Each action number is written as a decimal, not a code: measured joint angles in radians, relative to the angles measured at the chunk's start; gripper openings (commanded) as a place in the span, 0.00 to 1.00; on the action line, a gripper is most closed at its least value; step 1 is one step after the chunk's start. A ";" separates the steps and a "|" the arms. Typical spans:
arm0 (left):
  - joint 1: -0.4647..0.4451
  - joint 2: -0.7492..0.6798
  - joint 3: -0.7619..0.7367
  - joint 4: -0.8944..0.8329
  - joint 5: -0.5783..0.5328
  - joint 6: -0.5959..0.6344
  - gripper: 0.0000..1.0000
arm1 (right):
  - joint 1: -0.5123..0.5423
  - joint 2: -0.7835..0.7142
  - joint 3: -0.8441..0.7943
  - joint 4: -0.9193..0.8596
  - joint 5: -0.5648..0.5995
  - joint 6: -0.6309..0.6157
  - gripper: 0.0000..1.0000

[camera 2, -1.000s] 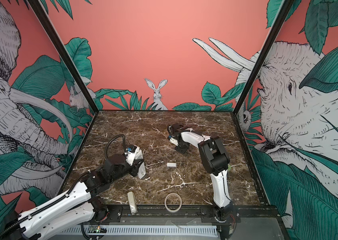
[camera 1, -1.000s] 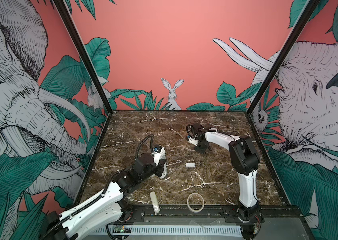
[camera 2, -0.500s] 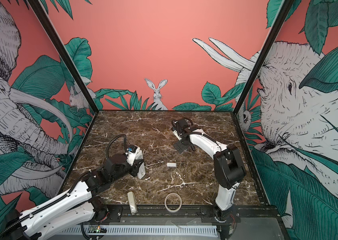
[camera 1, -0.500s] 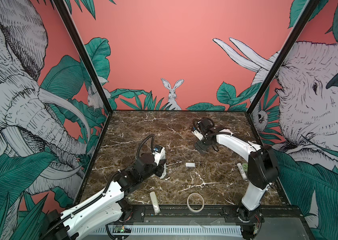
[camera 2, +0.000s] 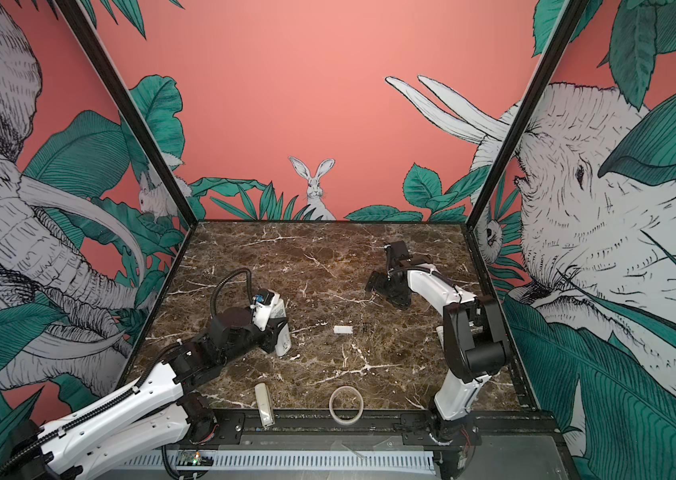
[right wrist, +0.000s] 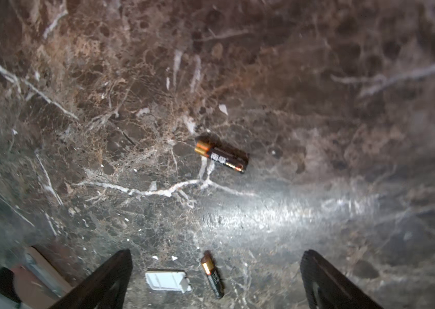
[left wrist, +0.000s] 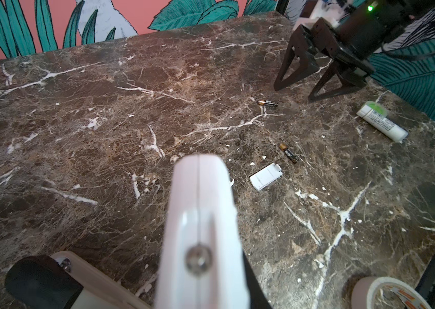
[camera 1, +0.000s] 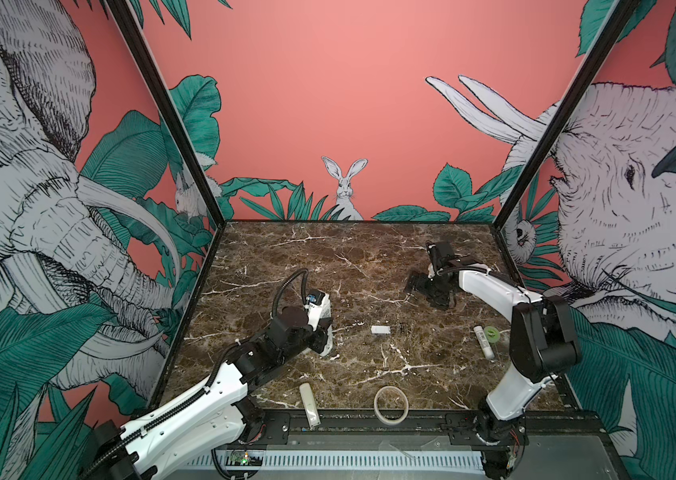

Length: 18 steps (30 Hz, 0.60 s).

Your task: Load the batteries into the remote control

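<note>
— Where is the remote control, please?
— I see the remote control (camera 1: 328, 347) left of the middle, almost upright. My left gripper (camera 1: 319, 334) is clamped on it.
— And the batteries?
— One battery (left wrist: 288, 153) lies in the middle, just beside the white cover (left wrist: 265, 177). The second battery (left wrist: 268, 103) lies farther. Beyond it, to the right, my right gripper (left wrist: 294, 91) has its jaws wide apart, with nothing between them.

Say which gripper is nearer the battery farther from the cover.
Right: the right gripper hangs open close by that battery; the left gripper, holding the remote, sits well away.
</note>
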 measured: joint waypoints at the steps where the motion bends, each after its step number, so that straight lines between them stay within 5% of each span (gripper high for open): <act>1: 0.000 -0.003 0.000 0.004 0.000 0.000 0.00 | 0.002 -0.002 0.010 -0.011 0.002 0.052 0.96; 8: 0.000 -0.033 0.000 0.014 -0.002 -0.003 0.00 | 0.003 0.056 0.179 -0.170 0.039 0.259 0.78; 18: 0.000 -0.103 -0.005 0.016 -0.023 -0.004 0.00 | 0.007 0.211 0.243 -0.266 0.018 0.469 0.78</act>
